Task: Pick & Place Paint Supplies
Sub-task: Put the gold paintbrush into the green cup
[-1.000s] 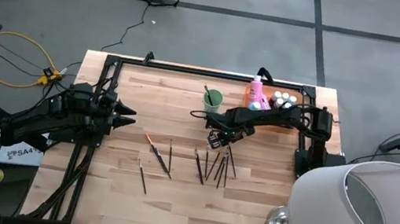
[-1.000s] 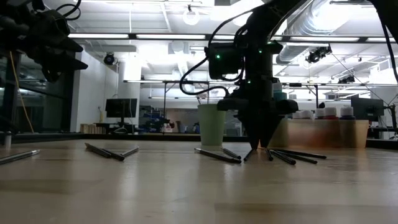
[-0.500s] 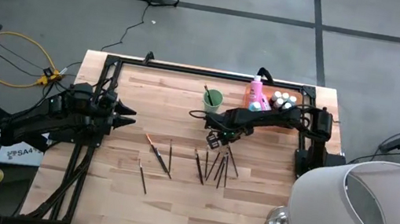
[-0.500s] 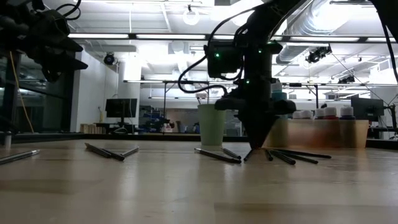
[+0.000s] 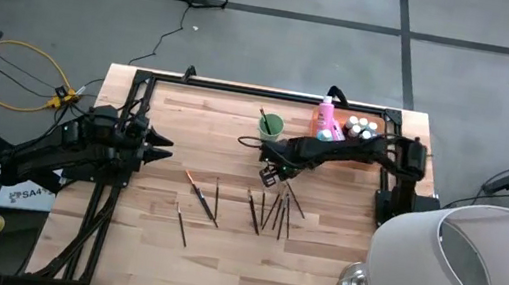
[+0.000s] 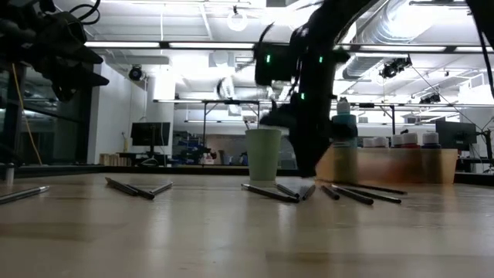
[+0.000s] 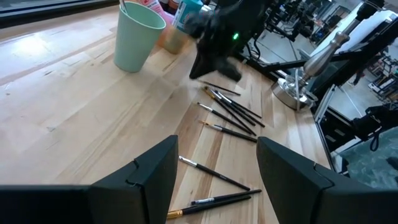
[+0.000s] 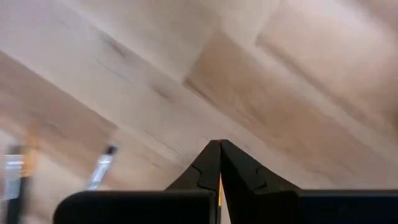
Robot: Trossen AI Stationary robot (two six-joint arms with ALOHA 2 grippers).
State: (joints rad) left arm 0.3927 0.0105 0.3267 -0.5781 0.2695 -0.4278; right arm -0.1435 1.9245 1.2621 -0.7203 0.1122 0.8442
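Several thin dark brushes (image 5: 274,211) lie flat on the wooden table right of centre, and more (image 5: 200,200) lie to their left. My right gripper (image 5: 270,175) hangs just above the right group, pointing down, shut on a brush. The light green cup (image 5: 271,125) stands behind it with one brush (image 5: 264,117) in it. A pink bottle (image 5: 327,116) and small pale-capped bottles (image 5: 363,128) stand in the orange tray (image 6: 394,164) at the far right. My left gripper (image 5: 165,147) waits open over the table's left side. My right gripper comes from above, pointing steeply down. Of the brush, only a thin yellow sliver (image 8: 219,186) shows, pinched between the shut fingers. Which part of the brush this is and how it hangs cannot be told, because the gripper is blurred in the other views.
A black frame (image 5: 262,91) runs along the table's far, left and right edges. A large white shade (image 5: 462,275) and a metal stand (image 5: 355,284) sit at the near right corner. Bare wood lies between the two brush groups and along the near edge.
My right gripper has shut over the right group of brushes. It has then risen a little and swung slightly toward the table's left, nearer the cup. The brushes on the table lie much as before.
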